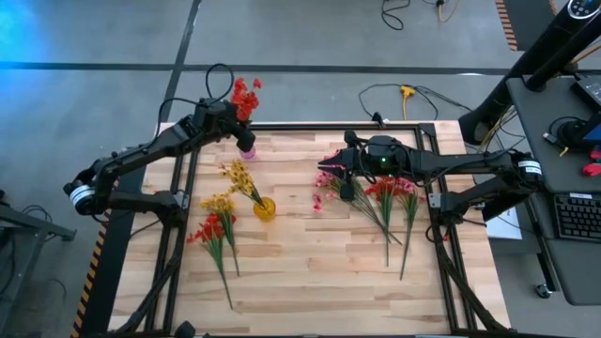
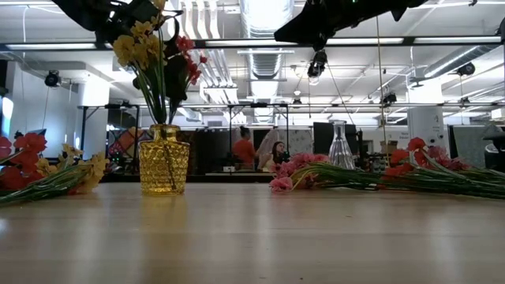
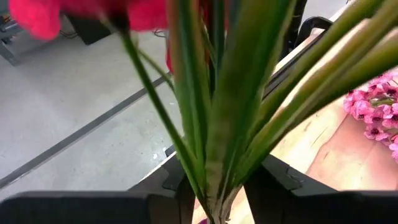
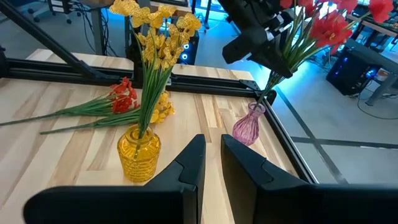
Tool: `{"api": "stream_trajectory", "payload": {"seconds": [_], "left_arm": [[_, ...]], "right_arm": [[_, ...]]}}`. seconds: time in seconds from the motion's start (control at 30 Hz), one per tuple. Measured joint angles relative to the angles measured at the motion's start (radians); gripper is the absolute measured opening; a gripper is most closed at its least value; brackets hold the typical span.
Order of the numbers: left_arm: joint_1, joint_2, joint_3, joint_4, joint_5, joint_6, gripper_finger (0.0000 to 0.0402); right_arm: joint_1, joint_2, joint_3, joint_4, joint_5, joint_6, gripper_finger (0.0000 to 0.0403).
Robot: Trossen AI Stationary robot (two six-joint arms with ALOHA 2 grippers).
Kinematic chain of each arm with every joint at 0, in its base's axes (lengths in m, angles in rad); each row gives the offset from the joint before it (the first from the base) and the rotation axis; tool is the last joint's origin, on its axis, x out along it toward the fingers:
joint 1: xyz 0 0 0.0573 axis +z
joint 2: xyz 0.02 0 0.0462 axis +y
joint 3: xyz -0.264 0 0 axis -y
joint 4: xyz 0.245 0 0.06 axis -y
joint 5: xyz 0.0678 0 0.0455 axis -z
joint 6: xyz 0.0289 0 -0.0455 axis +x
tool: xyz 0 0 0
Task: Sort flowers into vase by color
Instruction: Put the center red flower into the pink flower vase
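Note:
A red sprig (image 1: 246, 94) stands with its stems in the small pink vase (image 1: 247, 148) at the table's far left edge. My left gripper (image 3: 217, 180) is open around those stems (image 4: 280, 68), above the vase mouth, one finger on each side. A yellow sprig (image 4: 155, 37) stands in the yellow vase (image 1: 265, 208). My right gripper (image 4: 213, 149) hangs shut and empty above the pink sprigs (image 1: 327, 183) that lie on the table right of centre. My left gripper has the red sprig's green stems (image 3: 214, 186) between its two fingers, which come at them slanting down from the table's left. Whether the fingers touch the stems, I cannot tell. The stems stand upright in the pink vase.
Red and yellow sprigs (image 1: 214, 230) lie on the table left of the yellow vase. Red sprigs (image 1: 394, 192) lie to the right of the pink ones. A clear glass vase (image 2: 339, 148) stands behind them in the low view. People show in the room beyond.

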Motion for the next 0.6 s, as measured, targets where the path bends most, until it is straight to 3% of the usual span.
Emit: {"api": "stream_trajectory", "payload": {"seconds": [0.6], "left_arm": [[0.0,-0.128,0.001,-0.198,0.0,0.0,0.0171]], "right_arm": [[0.0,-0.004,0.0,-0.006,0.0,0.0,0.0043]]}}
